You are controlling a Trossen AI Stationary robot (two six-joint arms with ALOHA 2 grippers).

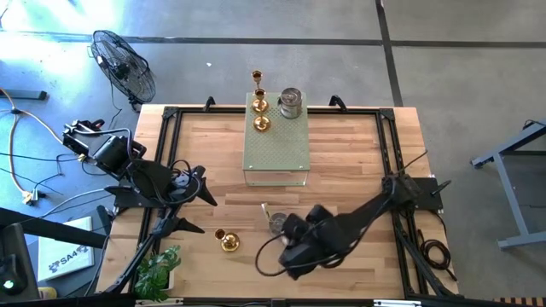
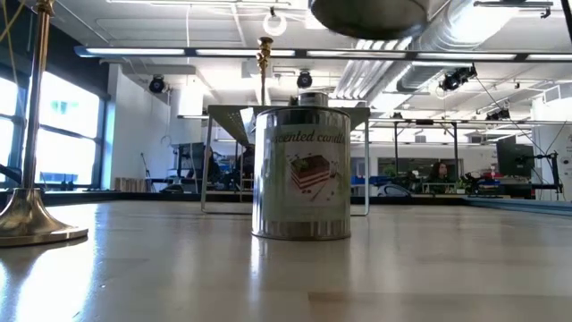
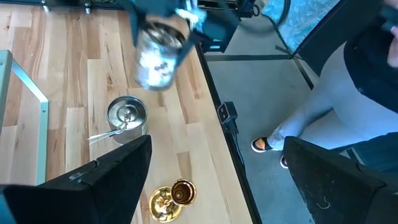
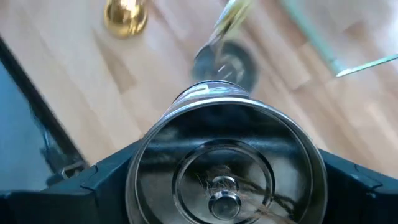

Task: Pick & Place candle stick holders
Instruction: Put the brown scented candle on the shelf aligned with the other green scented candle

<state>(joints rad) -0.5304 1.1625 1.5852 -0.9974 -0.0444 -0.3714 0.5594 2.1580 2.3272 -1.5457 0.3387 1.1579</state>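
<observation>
— Two silver tins near the desk (image 1: 341, 170) front: which is held?
— Right claw (image 4: 227, 186) grips the squat silver cylindrical holder (image 4: 227, 158) aloft; left claw (image 3: 211, 180) gapes idle. Carry it level, clearing the other tin (image 3: 127, 114).

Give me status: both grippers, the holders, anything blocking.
Right gripper shut on silver holder, lifted over the table. Left gripper open, idle at left edge. Second silver holder and gold holder on table. Nothing blocking.

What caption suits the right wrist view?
Right end effector holding a squat silver cylindrical holder above another silver tin and a shiny gold holder.
</observation>
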